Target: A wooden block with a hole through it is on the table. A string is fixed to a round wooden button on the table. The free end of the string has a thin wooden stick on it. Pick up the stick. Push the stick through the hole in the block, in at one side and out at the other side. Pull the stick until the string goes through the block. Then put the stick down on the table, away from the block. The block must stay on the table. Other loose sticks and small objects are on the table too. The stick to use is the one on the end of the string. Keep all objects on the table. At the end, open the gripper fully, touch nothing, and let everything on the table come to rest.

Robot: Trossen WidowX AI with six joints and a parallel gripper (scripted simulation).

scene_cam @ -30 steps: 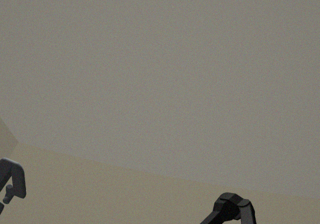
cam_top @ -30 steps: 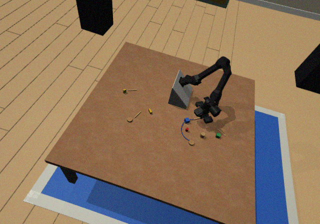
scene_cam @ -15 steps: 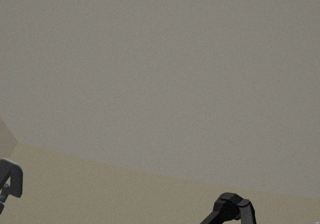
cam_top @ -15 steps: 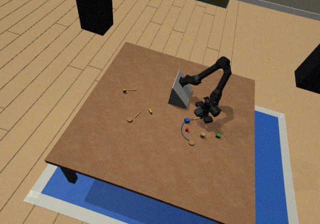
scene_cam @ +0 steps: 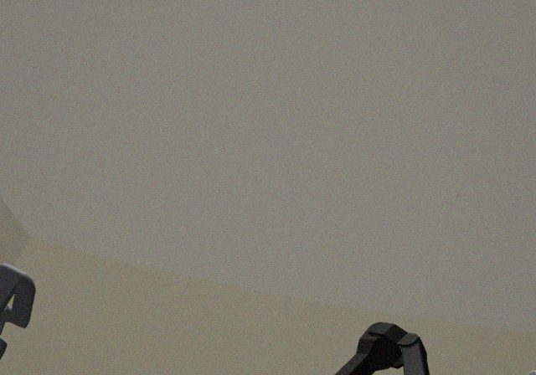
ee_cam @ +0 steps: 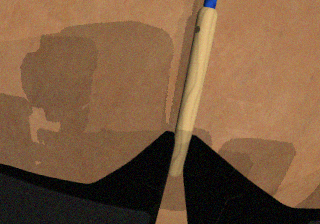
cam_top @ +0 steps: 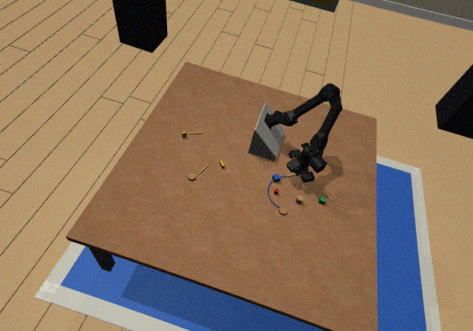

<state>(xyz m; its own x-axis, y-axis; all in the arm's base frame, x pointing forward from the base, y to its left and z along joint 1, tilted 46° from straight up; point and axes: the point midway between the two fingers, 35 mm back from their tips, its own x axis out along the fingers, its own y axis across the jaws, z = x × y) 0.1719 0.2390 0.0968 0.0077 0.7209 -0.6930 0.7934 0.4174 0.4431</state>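
Arm bent, tool (ee_cam: 179, 140) low, gripping 1 stick (cam_top: 290, 174) (ee_cam: 197, 84)
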